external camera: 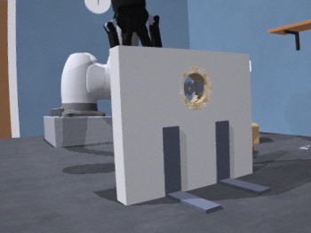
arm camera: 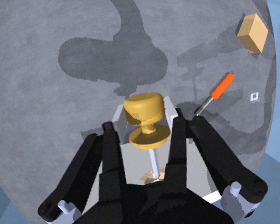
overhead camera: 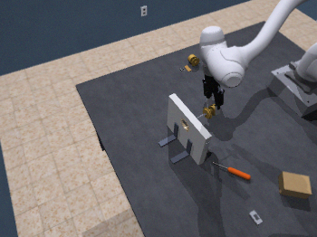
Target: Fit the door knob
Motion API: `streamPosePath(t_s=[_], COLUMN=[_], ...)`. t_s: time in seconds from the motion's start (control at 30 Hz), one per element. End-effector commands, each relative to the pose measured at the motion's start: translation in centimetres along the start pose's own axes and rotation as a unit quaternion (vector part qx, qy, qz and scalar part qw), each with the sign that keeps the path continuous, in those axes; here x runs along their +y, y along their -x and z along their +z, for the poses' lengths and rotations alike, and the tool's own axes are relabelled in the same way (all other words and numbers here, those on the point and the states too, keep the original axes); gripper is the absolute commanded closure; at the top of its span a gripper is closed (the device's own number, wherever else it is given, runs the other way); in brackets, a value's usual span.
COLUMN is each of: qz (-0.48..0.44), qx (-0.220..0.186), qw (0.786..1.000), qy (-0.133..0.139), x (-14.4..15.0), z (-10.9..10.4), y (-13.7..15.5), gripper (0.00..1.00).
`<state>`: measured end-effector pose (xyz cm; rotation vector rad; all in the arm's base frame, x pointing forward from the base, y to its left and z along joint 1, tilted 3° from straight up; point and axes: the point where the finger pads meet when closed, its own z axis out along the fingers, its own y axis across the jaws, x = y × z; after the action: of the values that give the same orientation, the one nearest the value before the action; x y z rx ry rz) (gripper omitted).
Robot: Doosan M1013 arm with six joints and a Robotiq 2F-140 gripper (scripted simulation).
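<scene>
A white wooden panel (overhead camera: 189, 129) stands upright on two dark brackets on the mat. Its round bore holds the latch's dark square socket (external camera: 195, 88), which also shows in the top view (overhead camera: 185, 125). My gripper (overhead camera: 213, 102) hangs on the robot's side of the panel, near its top edge, and is shut on the brass door knob (overhead camera: 209, 112). In the wrist view the knob (arm camera: 146, 118) sits between my fingers, and its thin spindle (arm camera: 153, 160) points at the panel's bore. I cannot tell whether the tip is inside the socket.
A second brass knob (overhead camera: 194, 60) lies at the back of the mat. An orange-handled screwdriver (overhead camera: 233, 170), a cardboard box (overhead camera: 294, 184) and a small white plate (overhead camera: 255, 217) lie to the panel's right. The robot base (external camera: 75, 117) stands behind the panel.
</scene>
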<state>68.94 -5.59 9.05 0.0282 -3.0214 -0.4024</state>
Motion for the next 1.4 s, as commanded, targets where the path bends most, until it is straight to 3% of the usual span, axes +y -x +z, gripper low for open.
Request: streamPosePath(t_s=[0.0, 1.37], qz=[0.001, 0.001], qx=[0.000, -0.001], qw=[1.000, 1.000], qy=[0.002, 0.002], x=[0.17, 0.15], z=[0.03, 0.00], y=[0.36, 0.85], gripper=[0.58, 0.58])
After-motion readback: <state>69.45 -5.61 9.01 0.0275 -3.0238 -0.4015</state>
